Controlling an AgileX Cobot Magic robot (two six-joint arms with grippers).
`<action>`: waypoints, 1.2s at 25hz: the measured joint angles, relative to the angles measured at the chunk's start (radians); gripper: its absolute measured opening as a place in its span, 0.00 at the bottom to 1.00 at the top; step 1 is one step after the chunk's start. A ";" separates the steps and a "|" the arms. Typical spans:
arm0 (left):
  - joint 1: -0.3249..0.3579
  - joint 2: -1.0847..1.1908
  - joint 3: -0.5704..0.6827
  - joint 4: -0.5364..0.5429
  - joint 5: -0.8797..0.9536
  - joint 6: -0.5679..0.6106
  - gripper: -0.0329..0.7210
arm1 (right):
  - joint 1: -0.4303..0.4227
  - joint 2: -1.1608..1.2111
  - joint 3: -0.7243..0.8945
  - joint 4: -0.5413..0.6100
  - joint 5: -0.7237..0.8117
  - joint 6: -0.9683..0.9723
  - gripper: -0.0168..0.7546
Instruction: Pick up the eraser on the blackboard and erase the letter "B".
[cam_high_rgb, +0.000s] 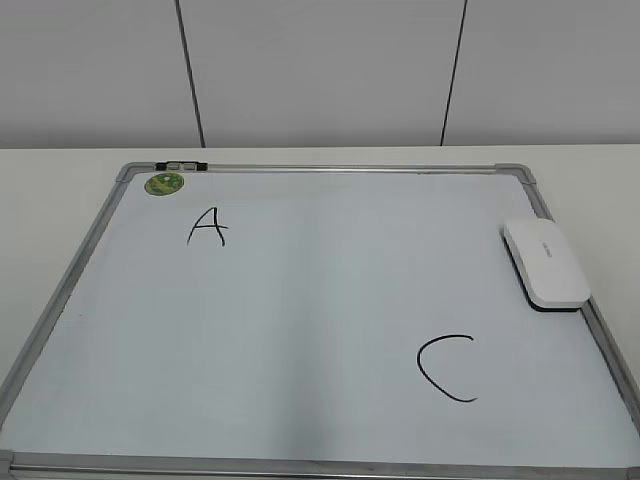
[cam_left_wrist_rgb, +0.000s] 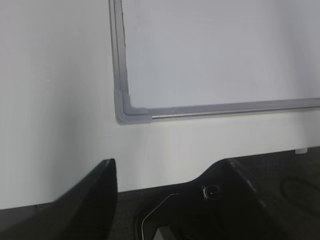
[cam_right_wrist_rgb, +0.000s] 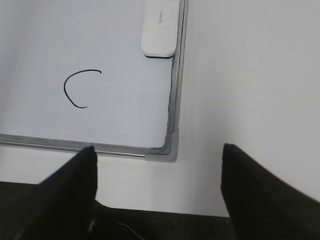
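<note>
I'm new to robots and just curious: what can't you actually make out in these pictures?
- Eraser lettering: too small, exterior view.
- Eraser's far end: cut off by the top edge, right wrist view.
- Left tool: finger bases cut off by the bottom edge, left wrist view.
- No "B" shows on the board.

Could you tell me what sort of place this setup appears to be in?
Probably an indoor lab or office test bench. A framed whiteboard lies flat on a plain white table, with an eraser and a round green magnet on it, before a bare panelled wall.
</note>
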 joint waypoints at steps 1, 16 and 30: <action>0.000 -0.023 0.033 0.000 0.000 0.000 0.67 | 0.000 -0.016 0.016 -0.005 0.000 0.000 0.79; 0.000 -0.185 0.077 0.086 -0.062 -0.012 0.67 | 0.000 -0.145 0.285 -0.084 -0.100 0.002 0.79; 0.000 -0.185 0.115 0.115 -0.153 -0.012 0.67 | 0.002 -0.145 0.303 -0.100 -0.136 0.002 0.79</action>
